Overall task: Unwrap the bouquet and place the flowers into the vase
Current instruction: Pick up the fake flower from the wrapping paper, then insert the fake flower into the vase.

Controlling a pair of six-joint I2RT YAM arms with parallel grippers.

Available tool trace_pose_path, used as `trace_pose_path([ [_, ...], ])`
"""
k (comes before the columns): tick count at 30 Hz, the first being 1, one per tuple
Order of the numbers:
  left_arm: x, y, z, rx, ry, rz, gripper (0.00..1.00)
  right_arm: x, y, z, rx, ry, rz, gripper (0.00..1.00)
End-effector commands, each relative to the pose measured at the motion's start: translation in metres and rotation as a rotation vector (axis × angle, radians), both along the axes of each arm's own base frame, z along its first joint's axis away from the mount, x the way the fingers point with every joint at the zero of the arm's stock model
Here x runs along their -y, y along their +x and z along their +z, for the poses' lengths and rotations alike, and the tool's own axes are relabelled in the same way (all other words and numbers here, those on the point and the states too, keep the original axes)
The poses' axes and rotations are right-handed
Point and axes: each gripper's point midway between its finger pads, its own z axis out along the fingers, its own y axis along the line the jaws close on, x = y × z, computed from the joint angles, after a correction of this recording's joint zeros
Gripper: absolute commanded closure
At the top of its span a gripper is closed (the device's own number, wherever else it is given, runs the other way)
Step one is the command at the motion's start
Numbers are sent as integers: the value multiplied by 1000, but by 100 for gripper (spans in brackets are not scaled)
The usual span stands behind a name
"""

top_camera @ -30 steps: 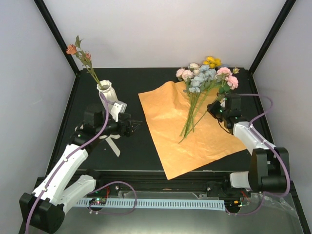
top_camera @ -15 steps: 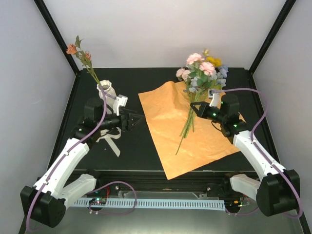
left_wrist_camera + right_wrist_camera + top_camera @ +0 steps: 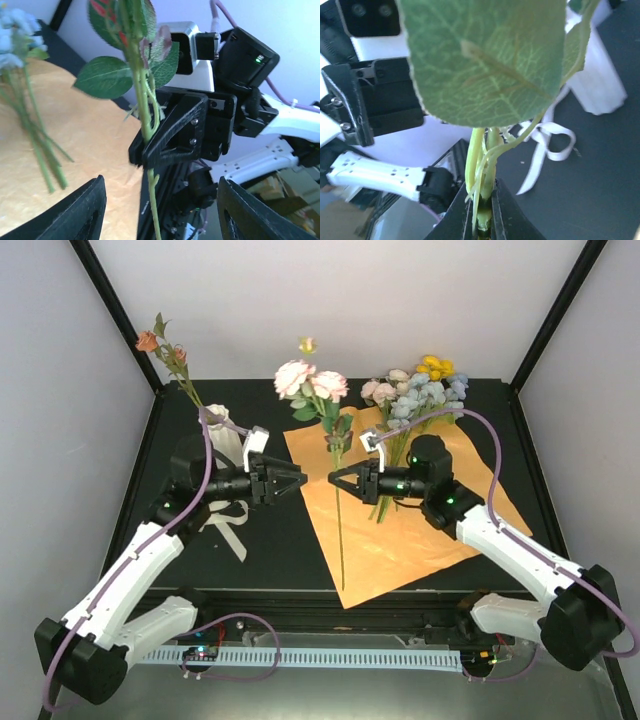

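Our right end effector [image 3: 336, 478] pinches the thin, springy stem [image 3: 340, 540] of the pink flowers [image 3: 310, 380]; our left end effector [image 3: 298, 481] gapes empty, and we would grip below the leaves [image 3: 338, 426].

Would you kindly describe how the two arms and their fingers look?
The left arm and right arm share white shells, black joints and bases. A purple cable loops along each. Their black fingers are angular with small screws; a green light shows on the right wrist.
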Motion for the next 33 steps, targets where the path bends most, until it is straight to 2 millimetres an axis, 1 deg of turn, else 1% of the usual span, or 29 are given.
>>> trace_pose_path([
  [1,15,-18,34,63,-84,-121,39,-22,-22,33,102,64,130,95],
  [3,17,-19,36,61,-90,-131,41,-27,-26,37,107,69,142,95],
  [7,21,-19,37,41,-108,-145,47,-32,-30,42,113,74,156,94],
  [11,24,-18,34,36,-116,-155,52,-37,-37,40,121,61,184,94],
  [14,25,-16,35,37,-122,-154,60,-39,-43,40,124,50,202,94],
  [20,26,-13,36,29,-127,-153,65,-42,-47,39,119,48,203,94],
  [23,27,-12,36,27,-138,-155,69,-43,-48,38,111,43,203,94],
  [25,27,-11,37,28,-145,-152,75,-44,-47,37,110,42,197,94],
  [31,27,-14,31,33,-144,-161,98,-43,-44,31,105,26,177,92],
  [33,27,-15,28,37,-137,-165,98,-42,-43,28,104,15,167,91],
])
